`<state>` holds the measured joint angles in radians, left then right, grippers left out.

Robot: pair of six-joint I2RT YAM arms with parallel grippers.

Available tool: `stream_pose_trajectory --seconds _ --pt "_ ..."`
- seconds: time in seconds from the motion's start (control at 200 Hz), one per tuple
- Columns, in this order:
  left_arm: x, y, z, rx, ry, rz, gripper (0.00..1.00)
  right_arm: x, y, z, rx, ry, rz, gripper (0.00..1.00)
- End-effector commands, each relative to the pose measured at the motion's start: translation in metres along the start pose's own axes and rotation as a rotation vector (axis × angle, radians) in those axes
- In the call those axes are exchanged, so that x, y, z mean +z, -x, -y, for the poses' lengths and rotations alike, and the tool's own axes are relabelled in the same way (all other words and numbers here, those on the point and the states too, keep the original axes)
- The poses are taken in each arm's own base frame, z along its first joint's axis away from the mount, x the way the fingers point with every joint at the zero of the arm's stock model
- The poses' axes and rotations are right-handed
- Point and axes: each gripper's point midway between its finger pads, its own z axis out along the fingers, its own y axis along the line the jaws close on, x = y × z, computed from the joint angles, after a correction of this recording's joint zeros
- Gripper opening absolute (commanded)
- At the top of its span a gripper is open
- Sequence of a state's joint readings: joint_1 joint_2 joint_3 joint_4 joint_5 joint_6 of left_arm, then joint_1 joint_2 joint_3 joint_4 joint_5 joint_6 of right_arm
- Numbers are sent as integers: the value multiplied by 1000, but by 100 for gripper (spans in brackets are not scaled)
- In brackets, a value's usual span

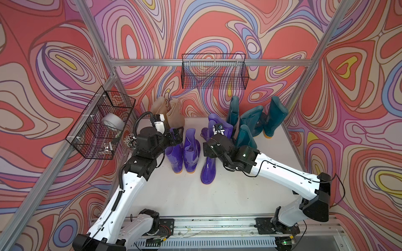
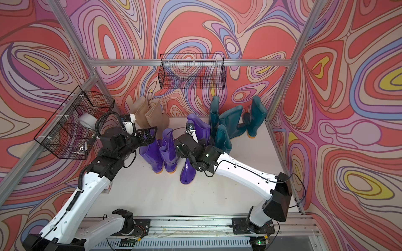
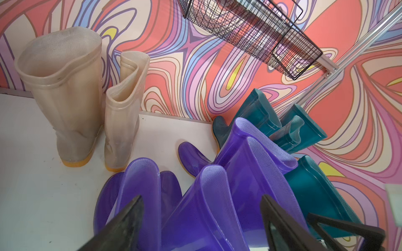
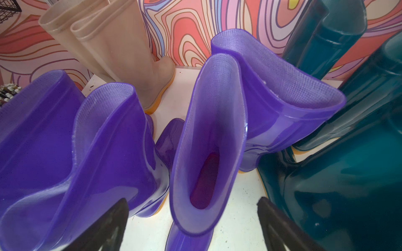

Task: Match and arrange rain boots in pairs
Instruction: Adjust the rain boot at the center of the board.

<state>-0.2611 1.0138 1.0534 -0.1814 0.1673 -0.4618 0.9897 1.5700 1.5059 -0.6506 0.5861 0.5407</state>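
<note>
The lone purple boot (image 1: 208, 171) is standing upright near the middle of the worktop (image 1: 217, 202). Its long axis is running straight up through the shaft, its toe is pointing toward the robot's base, and its open mouth is facing up at the right wrist camera. The right end effector (image 4: 192, 201) is hanging released over that mouth, jaws spreading wide on either side of the rim and gripping nothing, so I am reading the boot as resting on its own sole where a second pair should form. Its likely mate, the rear purple boot (image 1: 218, 123), is sitting just behind it with its toe pointing to the robot's left and its shaft leaning toward the teal boots (image 1: 250, 119), so these two are not lining up yet. Just to the left, the purple pair (image 1: 174, 156) is standing side by side, shafts touching and both toes pointing away from the base, which is looking like the pattern you are copying. The left end effector (image 1: 176, 135) is hovering open over that pair's tops, and you cannot tell whether a finger is brushing a rim. Farther back, the beige boots (image 1: 176, 115) are standing together by the wall. The four teal ones are crowding the far right corner, some tilting against each other and not yet sorted.
</note>
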Motion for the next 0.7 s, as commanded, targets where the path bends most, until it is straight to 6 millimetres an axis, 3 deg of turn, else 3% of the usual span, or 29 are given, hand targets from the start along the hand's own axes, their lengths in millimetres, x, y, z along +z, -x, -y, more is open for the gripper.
stream_pose_trajectory --seconds 0.0,0.075,0.23,0.31,0.516,0.691 --pt "-7 11 8 -8 -34 51 85 18 -14 2 -9 -59 -27 91" --pt "-9 12 8 -6 -32 59 85 25 -13 -2 -32 -69 -33 81" --pt "-9 12 9 -1 -36 60 85 25 -8 3 -61 -103 -23 39" --pt "-10 12 11 1 -47 59 85 20 -6 11 -64 -118 -11 21" --pt "-5 7 24 10 -130 28 84 -5 -2 11 -130 12 20 2" --pt "-5 -7 63 62 -307 -47 83 -47 -8 3 -232 251 32 2"
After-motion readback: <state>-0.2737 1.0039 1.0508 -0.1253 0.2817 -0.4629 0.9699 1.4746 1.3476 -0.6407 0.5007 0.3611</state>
